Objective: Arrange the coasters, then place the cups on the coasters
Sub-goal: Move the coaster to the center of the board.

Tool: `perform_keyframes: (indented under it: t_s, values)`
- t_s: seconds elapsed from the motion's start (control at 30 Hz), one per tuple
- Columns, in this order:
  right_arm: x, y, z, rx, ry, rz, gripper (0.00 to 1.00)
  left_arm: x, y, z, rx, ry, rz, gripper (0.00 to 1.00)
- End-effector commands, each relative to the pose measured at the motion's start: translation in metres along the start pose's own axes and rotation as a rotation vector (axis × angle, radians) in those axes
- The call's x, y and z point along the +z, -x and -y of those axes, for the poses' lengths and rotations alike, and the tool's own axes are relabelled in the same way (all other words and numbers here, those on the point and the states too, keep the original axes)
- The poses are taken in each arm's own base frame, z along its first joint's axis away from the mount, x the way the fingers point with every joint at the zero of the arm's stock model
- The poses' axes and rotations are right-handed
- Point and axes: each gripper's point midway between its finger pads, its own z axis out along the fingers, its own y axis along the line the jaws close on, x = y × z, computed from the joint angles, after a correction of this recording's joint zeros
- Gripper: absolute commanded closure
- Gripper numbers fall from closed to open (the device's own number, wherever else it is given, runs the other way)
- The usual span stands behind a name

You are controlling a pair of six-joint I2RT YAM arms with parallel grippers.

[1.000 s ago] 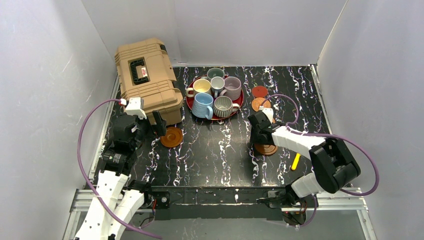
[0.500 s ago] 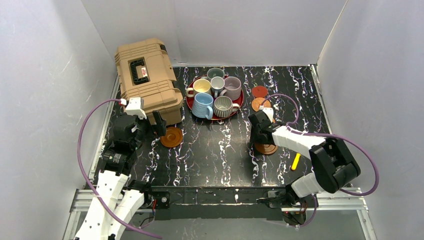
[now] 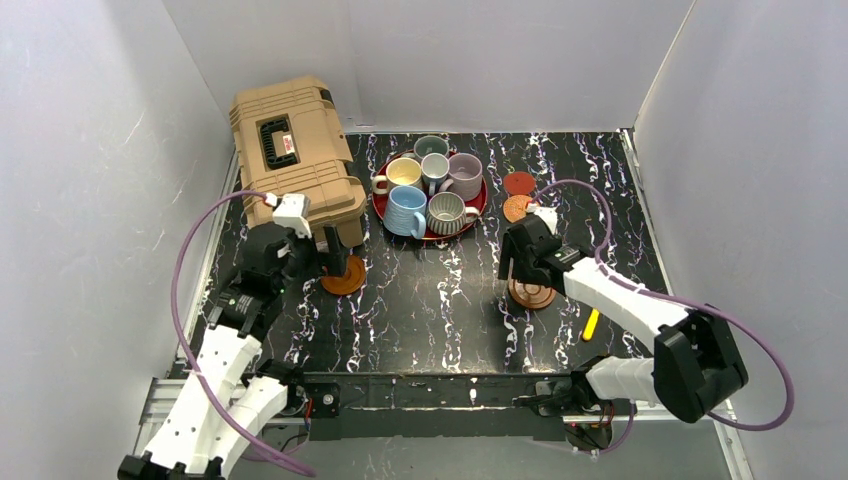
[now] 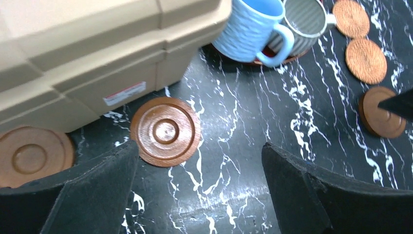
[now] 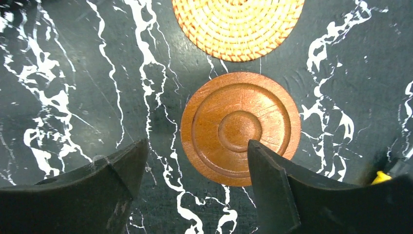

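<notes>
Two open, empty grippers hang over a black marbled table [image 3: 440,310]. The left gripper [image 4: 198,151] is spread wide above a wood coaster [image 4: 165,130] just beside a tan case [image 3: 295,160]. The right gripper [image 5: 195,146] is parted over a second wood coaster [image 5: 241,126], which lies flat right of centre; one finger overlaps its near edge without pinching it. Across the views there are six coasters. Three are ringed wood, the third wood coaster [image 4: 29,156] lying against the foot of the case. Two are orange woven coasters [image 4: 366,60], behind the right gripper. One is a pinkish-red coaster [image 3: 519,183], farthest back. Six cups [image 3: 405,210] stand crowded on a red tray [image 3: 482,203], none on a coaster yet. The wood discs look stiff, light, thin and smooth, and likely to skate on the slick top. A pinch across opposite edges, with fingertips down at table level, seems the surest hold. The woven ones appear rougher, with a little give. The ceramic cups should be heavier, hard, slippery and easily chipped. The rim wall or the handle offers a grip, and the outer cups look easiest to reach.
</notes>
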Motion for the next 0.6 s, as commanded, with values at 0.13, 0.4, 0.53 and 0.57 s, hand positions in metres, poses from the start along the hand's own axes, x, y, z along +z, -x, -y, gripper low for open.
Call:
perform_keyframes:
  t_s: [0.13,0.4,0.53,0.57]
  values:
    - [-0.026,0.047,0.013,0.035,0.023,0.102,0.11,0.023,-0.039,0.036,0.096,-0.1,-0.205,0.06]
    - [-0.026,0.064,0.059,0.133,0.022,0.114,0.09,0.039,-0.082,0.063,0.2,-0.163,-0.398,0.09]
    - [-0.027,0.059,0.07,0.161,0.032,0.111,0.09,0.048,-0.099,0.066,0.196,-0.163,-0.484,0.11]
    - [-0.027,0.057,0.07,0.165,0.037,0.108,0.09,0.051,-0.102,0.065,0.197,-0.157,-0.503,0.11]
